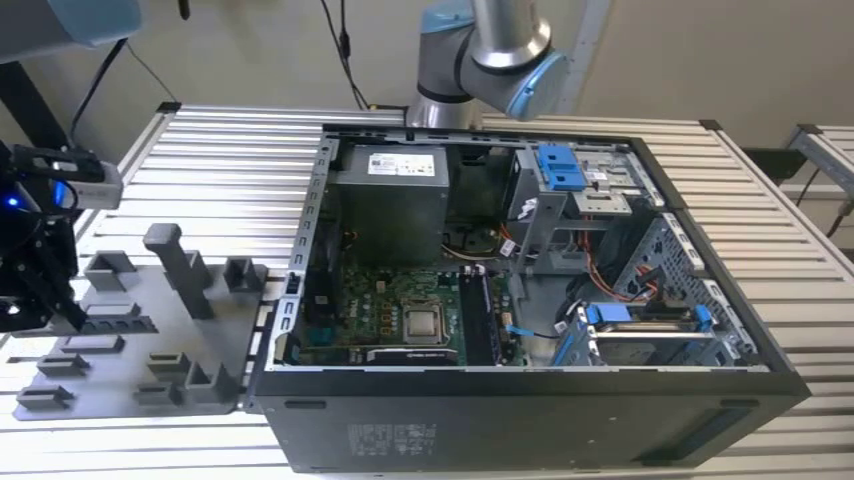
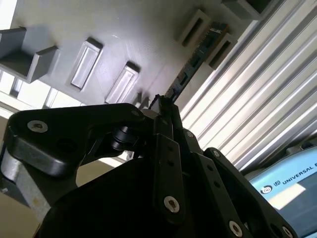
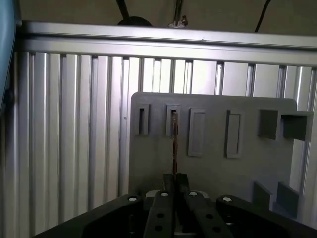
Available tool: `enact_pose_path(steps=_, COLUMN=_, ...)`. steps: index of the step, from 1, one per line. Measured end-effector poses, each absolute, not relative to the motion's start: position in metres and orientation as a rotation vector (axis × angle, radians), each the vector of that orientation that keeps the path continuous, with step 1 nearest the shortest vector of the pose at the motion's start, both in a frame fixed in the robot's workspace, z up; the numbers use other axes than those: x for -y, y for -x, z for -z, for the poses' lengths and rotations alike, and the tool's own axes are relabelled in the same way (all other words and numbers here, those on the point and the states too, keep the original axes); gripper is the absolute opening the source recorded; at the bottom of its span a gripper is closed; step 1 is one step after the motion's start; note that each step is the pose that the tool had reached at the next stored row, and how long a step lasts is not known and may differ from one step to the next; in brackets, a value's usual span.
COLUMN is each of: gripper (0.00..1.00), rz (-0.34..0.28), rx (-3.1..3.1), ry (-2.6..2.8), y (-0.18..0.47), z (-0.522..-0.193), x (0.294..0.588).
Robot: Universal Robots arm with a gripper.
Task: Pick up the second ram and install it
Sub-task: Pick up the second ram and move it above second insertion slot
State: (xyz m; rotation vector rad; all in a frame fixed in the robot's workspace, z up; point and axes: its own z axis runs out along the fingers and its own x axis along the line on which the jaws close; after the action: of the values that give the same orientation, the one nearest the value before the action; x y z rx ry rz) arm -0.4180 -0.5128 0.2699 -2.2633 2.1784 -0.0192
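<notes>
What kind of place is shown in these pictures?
Probably a robotics lab bench set up for computer assembly: a robot arm, an open computer case on a slatted metal table, and a grey holder tray beside the case.

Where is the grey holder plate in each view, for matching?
Exterior view: grey holder plate at the exterior view's left, beside the computer case.
First wrist view: the plate behind the hand, which grips the second ram.
Second wrist view: the plate behind the hand.
Shared landmark: the ribbed metal table.

Exterior view high over computer case (image 1: 534, 420), both wrist views close, seemingly opposed, sharing holder plate (image 3: 213, 171) (image 2: 148, 34)
</notes>
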Motion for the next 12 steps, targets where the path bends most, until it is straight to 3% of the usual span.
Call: enact_pose_path(steps=12, gripper=0.14, rz=0.019, rx=-2.178, ry=2.263, y=0.418, z=-0.282, x=0.513)
